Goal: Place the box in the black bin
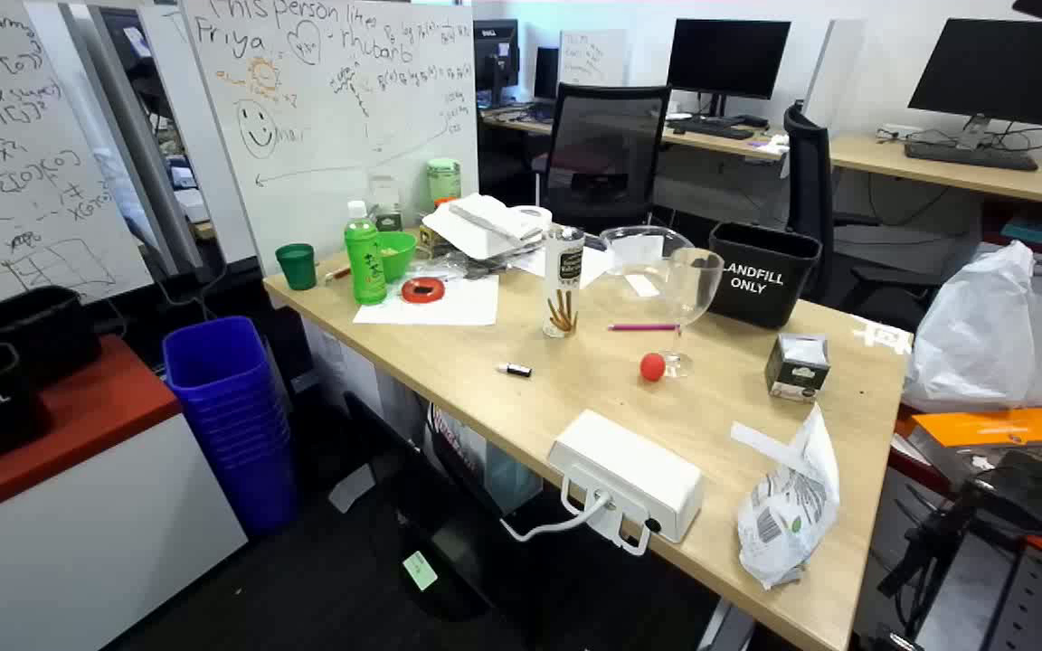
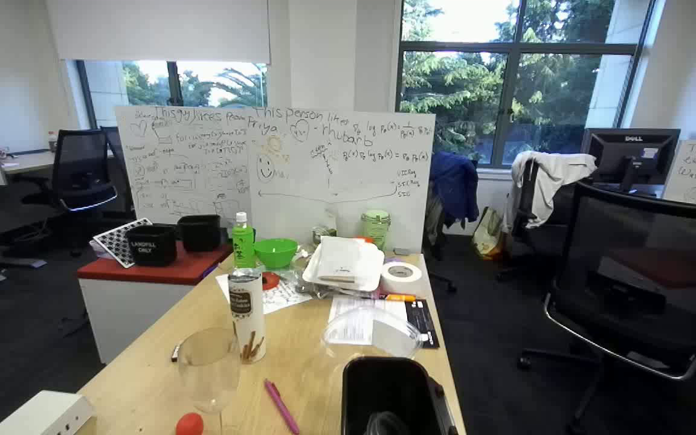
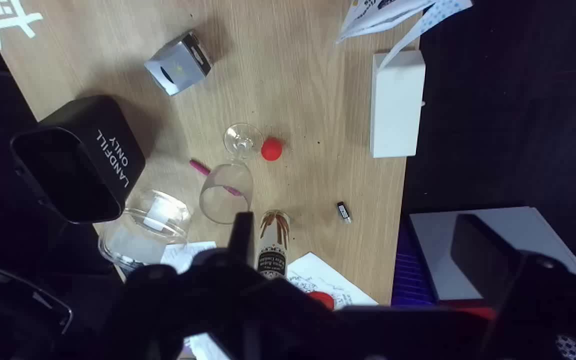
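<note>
The box (image 1: 797, 366) is small, dark and cube-like with a pale top. It stands upright on the table, beside the bin; it also shows in the wrist view (image 3: 179, 66) and is out of view in the remaining exterior view. The black bin (image 1: 761, 280), lettered LANDFILL ONLY, stands upright and open-topped near the table edge. It also shows in an exterior view (image 2: 387, 377) and the wrist view (image 3: 110, 150). A dark shape low inside it cannot be identified. My gripper (image 3: 355, 222) is open with its fingers wide apart and empty, above the table. Neither exterior view shows it.
A wine glass (image 1: 693, 285) and red ball (image 1: 652, 367) stand between bin and white box (image 1: 629, 470). A tall cylinder (image 1: 563, 280), pink pen (image 1: 643, 327) and clear container (image 1: 639, 249) are near. A white packet (image 1: 788, 515) lies at the table edge.
</note>
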`<state>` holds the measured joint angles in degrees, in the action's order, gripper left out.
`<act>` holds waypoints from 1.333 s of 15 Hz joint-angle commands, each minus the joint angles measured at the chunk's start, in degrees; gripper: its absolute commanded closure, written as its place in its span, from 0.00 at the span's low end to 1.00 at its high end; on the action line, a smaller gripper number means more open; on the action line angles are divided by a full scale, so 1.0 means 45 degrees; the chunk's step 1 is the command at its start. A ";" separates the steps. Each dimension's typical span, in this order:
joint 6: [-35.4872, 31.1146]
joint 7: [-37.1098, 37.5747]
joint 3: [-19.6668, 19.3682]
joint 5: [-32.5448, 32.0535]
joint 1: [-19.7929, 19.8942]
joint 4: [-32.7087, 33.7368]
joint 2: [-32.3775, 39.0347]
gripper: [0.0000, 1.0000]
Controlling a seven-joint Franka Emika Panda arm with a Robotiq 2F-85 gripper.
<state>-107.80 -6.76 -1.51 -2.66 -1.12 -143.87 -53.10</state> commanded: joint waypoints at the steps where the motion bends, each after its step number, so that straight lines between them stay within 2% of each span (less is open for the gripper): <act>1: 0.0023 0.0031 -0.0025 -0.0027 -0.0044 0.0026 0.0012 0.00; 8: -0.0362 0.1254 0.0385 0.0335 0.0013 -0.0684 0.0952 0.00; 12: -0.0672 0.2743 0.0286 0.0477 0.0511 -0.1302 0.1895 0.00; 16: -0.0884 0.4204 -0.0182 0.1027 0.1289 -0.1910 0.3029 0.00; 17: -0.0583 0.3616 -0.0009 0.0665 0.1098 -0.1828 0.2638 0.00; 20: -0.0621 0.3623 -0.0001 0.0681 0.1172 -0.1827 0.2773 0.00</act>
<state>-110.72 9.97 -2.12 -0.03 3.42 -152.20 -40.68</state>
